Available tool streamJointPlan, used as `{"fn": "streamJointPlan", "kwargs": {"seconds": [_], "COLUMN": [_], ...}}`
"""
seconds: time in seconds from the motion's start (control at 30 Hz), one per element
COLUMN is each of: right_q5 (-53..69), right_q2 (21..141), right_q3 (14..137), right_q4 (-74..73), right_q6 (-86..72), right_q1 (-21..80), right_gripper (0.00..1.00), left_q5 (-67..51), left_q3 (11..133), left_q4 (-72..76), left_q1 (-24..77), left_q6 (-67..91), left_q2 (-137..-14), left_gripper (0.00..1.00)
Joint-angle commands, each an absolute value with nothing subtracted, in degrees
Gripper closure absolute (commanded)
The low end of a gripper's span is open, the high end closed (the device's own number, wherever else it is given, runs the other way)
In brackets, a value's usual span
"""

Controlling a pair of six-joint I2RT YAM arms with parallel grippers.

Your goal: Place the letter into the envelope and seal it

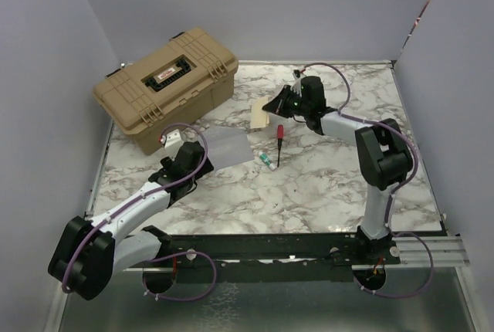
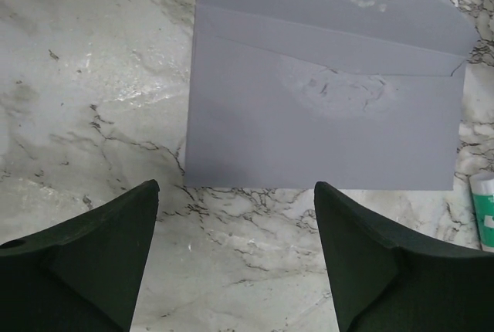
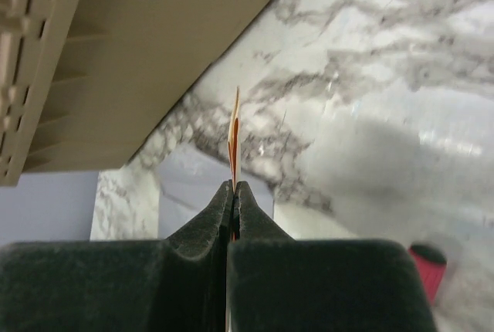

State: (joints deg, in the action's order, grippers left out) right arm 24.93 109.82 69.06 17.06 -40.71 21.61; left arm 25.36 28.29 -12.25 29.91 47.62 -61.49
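The envelope [image 1: 225, 146] lies flat on the marble, pale grey, flap open; it fills the upper part of the left wrist view [image 2: 324, 93]. My left gripper [image 1: 179, 156] is open and empty, hovering just short of the envelope's near edge [image 2: 235, 193]. My right gripper [image 1: 276, 105] is shut on the letter [image 1: 260, 114], a thin tan sheet held above the table to the right of the envelope. In the right wrist view the letter [image 3: 235, 135] shows edge-on, pinched between the closed fingertips [image 3: 233, 187], with the envelope [image 3: 189, 193] beyond.
A big tan hard case [image 1: 165, 85] stands at the back left, also in the right wrist view [image 3: 131, 46]. A red-handled screwdriver [image 1: 279, 143] and a small white-and-green tube [image 1: 265, 160] lie right of the envelope. Grey walls surround the table.
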Motion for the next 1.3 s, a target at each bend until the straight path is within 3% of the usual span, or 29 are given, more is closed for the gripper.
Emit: {"fn": "streamJointPlan", "kwargs": {"seconds": [0.0, 0.27, 0.53, 1.0, 1.27], "right_q5": [21.9, 24.6, 30.4, 37.2, 40.6], "right_q2": [117.7, 129.4, 131.9, 116.1, 109.4], "right_q3": [77.1, 85.7, 84.4, 64.9, 61.1], "right_q4": [24.8, 27.1, 26.9, 24.3, 17.4], "right_q6": [-41.2, -40.9, -40.5, -38.0, -28.4], "right_q1": [22.1, 23.0, 26.0, 27.2, 30.5], "right_gripper": [1.00, 1.00, 1.00, 1.00, 1.00], "left_q5": [25.1, 23.9, 24.2, 24.5, 21.1], "left_q3": [25.7, 24.3, 23.3, 21.4, 21.5], "left_q4": [-11.0, -11.4, -11.1, -8.3, -0.6], "left_q1": [28.7, 27.3, 26.7, 26.5, 26.5], "left_q6": [49.9, 50.1, 50.0, 51.1, 45.6], "left_q2": [-59.9, -59.8, -60.9, -63.6, -64.9], "left_gripper": [0.20, 0.17, 0.14, 0.12, 0.10]}}
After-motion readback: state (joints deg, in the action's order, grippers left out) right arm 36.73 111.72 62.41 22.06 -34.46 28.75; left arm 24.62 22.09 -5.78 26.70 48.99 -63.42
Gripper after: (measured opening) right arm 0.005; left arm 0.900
